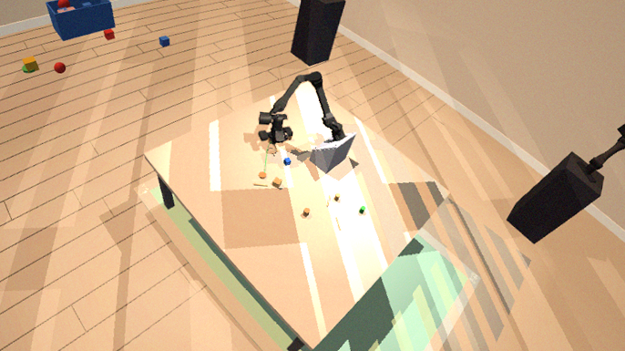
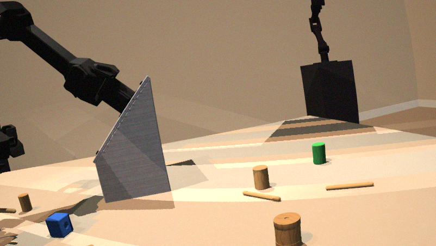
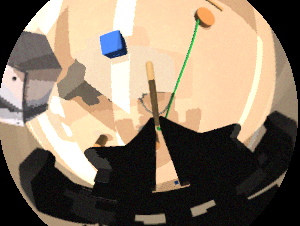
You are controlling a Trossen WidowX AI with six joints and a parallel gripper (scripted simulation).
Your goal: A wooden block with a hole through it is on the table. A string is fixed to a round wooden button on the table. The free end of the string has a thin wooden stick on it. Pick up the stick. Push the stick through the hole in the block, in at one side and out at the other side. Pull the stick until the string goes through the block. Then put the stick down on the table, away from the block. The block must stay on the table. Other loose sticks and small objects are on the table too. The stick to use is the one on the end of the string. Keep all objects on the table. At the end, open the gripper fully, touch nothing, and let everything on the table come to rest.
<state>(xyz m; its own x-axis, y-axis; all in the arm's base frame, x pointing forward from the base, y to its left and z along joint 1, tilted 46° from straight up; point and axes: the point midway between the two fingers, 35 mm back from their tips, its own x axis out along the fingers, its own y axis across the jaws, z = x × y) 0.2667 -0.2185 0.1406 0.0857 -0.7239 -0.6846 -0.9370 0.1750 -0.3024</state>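
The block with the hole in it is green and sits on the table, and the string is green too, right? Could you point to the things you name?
Not quite: the block [image 1: 286,161] [image 2: 58,225] [image 3: 113,44] is blue, as the exterior view shows, with the hole in its side. It does sit on the table [image 1: 268,293] [image 2: 213,226] [image 3: 240,65], and the string [image 1: 266,156] [image 3: 184,67] is green.

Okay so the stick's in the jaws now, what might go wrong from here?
The stick is gripped near one end, so it might pivot in the jaws if its tip catches the blue block beside the hole.

The block stands loose on the table, so a push off the hole's line could shove or tip it.

The string runs to the button and could tug the stick askew.
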